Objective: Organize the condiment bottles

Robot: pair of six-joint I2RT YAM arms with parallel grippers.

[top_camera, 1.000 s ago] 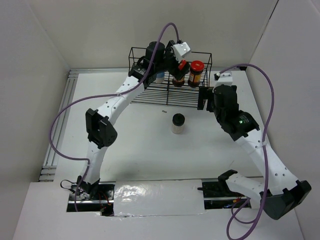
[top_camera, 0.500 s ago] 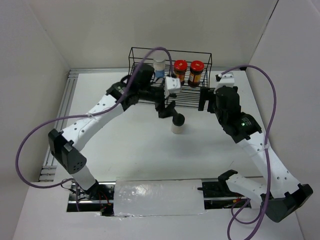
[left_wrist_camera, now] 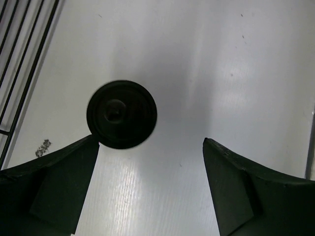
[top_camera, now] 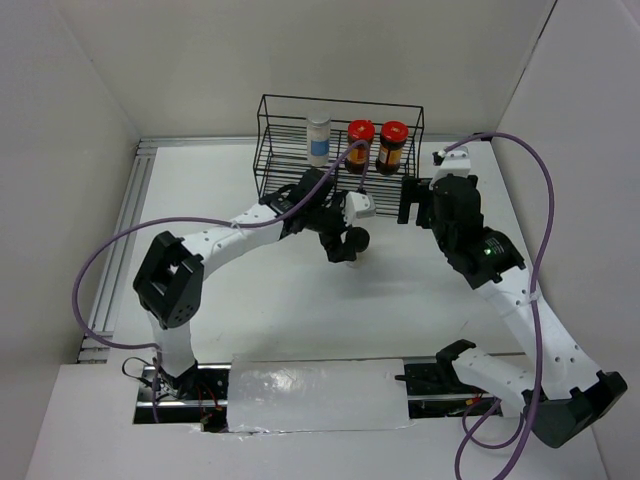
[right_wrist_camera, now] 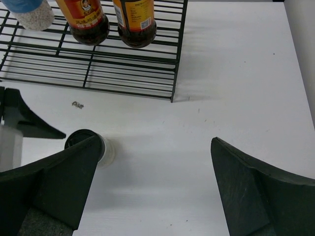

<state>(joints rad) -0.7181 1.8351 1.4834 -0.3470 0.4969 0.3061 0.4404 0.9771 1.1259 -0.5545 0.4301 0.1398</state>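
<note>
Black-capped bottle (left_wrist_camera: 121,114): upright (cap toward me), just ahead of one finger of my left gripper (left_wrist_camera: 150,147), jaws spread, empty; my right gripper (right_wrist_camera: 156,142), likewise spread, faces the rack (right_wrist_camera: 123,78).

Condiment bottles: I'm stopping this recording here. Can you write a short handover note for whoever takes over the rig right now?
Left gripper: open, held over the black-capped bottle; its fingers are not around it, and the cap sits near one finger.
Right gripper: open, empty, near the right front corner of the rack.
In the rack, upright in a row: silver-capped bottle and two red-lidded jars.
Done: three bottles racked.
Left: the black-capped bottle stands on the table in front of the rack. Grasp it and place it in the rack.
</note>
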